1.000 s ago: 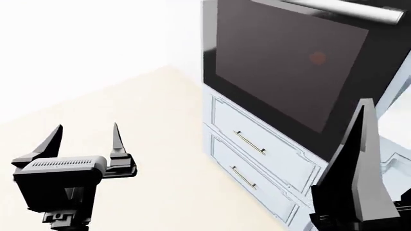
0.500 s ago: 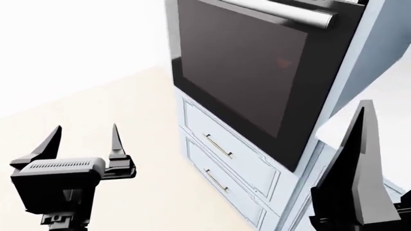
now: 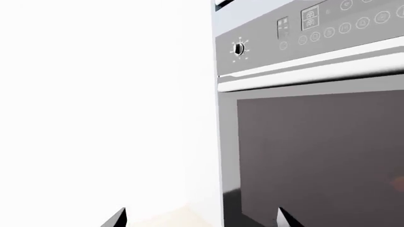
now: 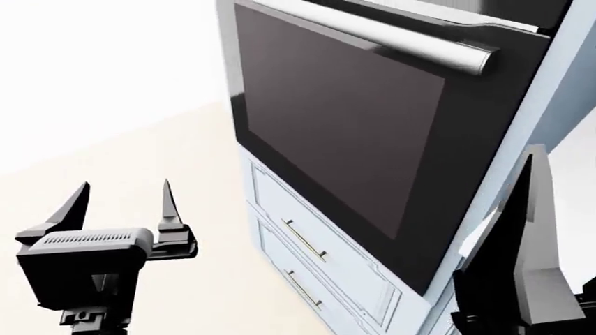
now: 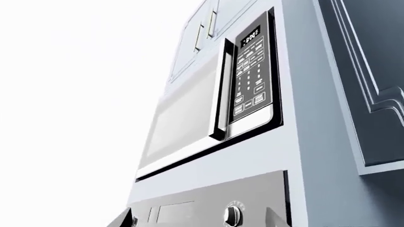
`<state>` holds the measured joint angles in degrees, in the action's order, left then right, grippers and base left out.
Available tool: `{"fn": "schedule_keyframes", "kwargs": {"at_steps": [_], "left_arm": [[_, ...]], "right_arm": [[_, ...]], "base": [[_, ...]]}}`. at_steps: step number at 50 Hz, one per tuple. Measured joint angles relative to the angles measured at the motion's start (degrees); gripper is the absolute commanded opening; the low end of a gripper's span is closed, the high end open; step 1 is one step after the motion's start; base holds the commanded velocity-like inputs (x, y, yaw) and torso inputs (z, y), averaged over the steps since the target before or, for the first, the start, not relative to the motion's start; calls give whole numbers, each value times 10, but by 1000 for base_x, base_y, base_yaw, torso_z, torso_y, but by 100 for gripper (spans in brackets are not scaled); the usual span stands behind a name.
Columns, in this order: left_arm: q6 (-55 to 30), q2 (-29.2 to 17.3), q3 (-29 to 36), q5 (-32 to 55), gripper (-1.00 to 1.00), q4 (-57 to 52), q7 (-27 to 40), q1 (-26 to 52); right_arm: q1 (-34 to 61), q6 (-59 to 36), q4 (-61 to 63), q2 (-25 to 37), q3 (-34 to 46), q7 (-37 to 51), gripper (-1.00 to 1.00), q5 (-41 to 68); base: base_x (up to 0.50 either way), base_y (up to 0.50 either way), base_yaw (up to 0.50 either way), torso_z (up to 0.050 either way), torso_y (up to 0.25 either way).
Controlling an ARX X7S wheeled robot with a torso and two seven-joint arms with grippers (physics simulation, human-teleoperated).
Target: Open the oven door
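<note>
The oven door (image 4: 336, 132) is a big glossy black glass panel filling the middle of the head view, shut flat in its frame, with a thick silver bar handle (image 4: 391, 35) along its top edge. My left gripper (image 4: 123, 199) hangs open at the lower left, well short of the door and holding nothing. The left wrist view faces the door glass (image 3: 322, 156) and handle (image 3: 315, 71), with the gripper (image 3: 200, 218) wide open. My right gripper (image 5: 198, 220) is open too, and one of its fingers (image 4: 531, 223) rises at the lower right.
Two pale-blue drawers (image 4: 317, 237) with slim brass handles sit under the oven. Above the door is the oven's control panel (image 3: 303, 33) with a knob (image 5: 232, 215), and higher up a built-in microwave (image 5: 189, 113). A white wall and beige floor (image 4: 139, 139) lie to the left.
In the head view the oven has slid left and grown larger as the view moved toward it. Both grippers keep their places in the view and stay open. The door stays shut.
</note>
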<state>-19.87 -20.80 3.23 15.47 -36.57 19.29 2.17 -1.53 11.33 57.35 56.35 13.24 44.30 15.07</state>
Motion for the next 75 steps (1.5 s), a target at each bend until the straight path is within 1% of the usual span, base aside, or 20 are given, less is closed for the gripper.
{"fn": "schedule_keyframes", "kwargs": {"at_steps": [29,37,45,75], "left_arm": [[1,0,10,0,100,10,5,12],[2,-2,8,3,100,7,6,8],[2,-4,7,5,100,4,7,5],[-4,-12,3,15,100,1,12,5]], "right_arm": [[5,-1,0,7,8,7,100,2],[3,-1,3,10,9,9,100,0],[1,-1,5,12,10,12,100,-2],[8,0,2,17,14,19,100,-3]], "base": [[301,-243,0,0,0],[153,-128,0,0,0],[12,-152,0,0,0],[0,0,0,0,0]]}}
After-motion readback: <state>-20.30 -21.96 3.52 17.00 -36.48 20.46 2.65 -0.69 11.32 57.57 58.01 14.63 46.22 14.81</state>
